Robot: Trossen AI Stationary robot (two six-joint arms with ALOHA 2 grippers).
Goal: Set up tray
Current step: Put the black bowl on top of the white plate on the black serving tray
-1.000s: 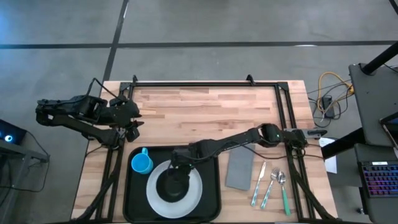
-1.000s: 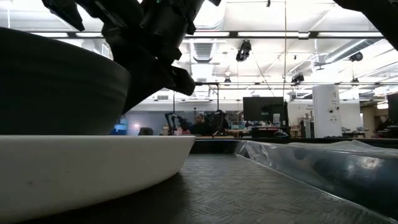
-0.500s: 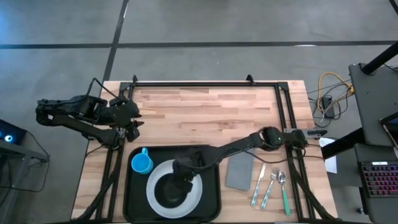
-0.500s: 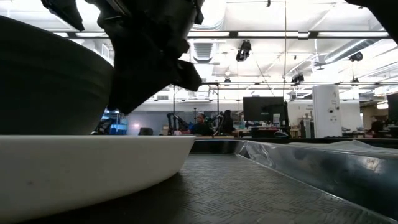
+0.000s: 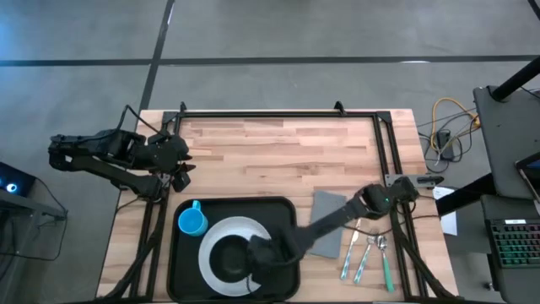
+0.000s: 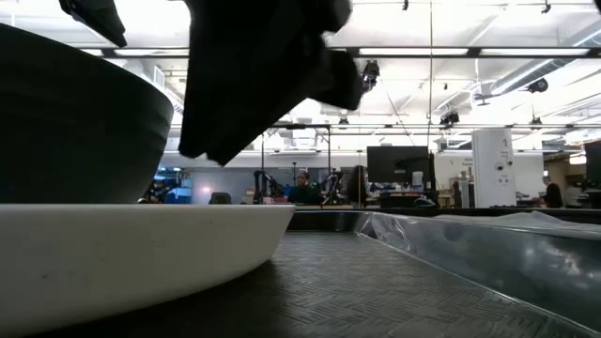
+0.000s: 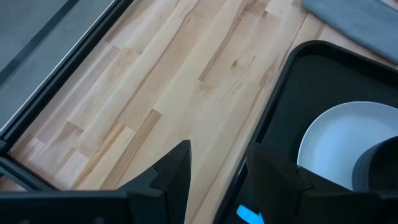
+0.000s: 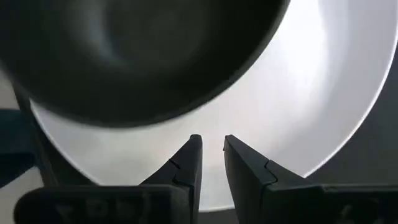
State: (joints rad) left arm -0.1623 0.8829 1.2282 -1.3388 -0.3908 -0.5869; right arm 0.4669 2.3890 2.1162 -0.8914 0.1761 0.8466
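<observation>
The black tray [image 5: 283, 215] lies at the table's near left. On it rests a white plate [image 5: 253, 230] with a black bowl [image 5: 226, 257] standing in it, and a blue cup [image 5: 191, 221] stands at the tray's far left. My right gripper [image 5: 263, 253] hovers over the plate's near right part, just beside the bowl. In the right wrist view its fingers [image 8: 211, 149] stand a narrow gap apart over the plate [image 8: 311, 112], empty, with the bowl [image 8: 137, 56] ahead. My left gripper [image 5: 180, 167] waits open at the table's left, beyond the tray [image 7: 292, 81].
A grey napkin [image 5: 327, 221] lies right of the tray, partly under my right arm. A knife, a fork and a green-handled spoon [image 5: 369, 252] lie farther right. The far half of the wooden table [image 5: 278, 152] is bare, edged by a black frame.
My right gripper has moved toward the table's near edge and a little to the right, from over the bowl's far right rim to the plate's near right part. In the low view it has drawn away from the bowl. The plate stays where it was, but the bowl has shifted a little on it.
</observation>
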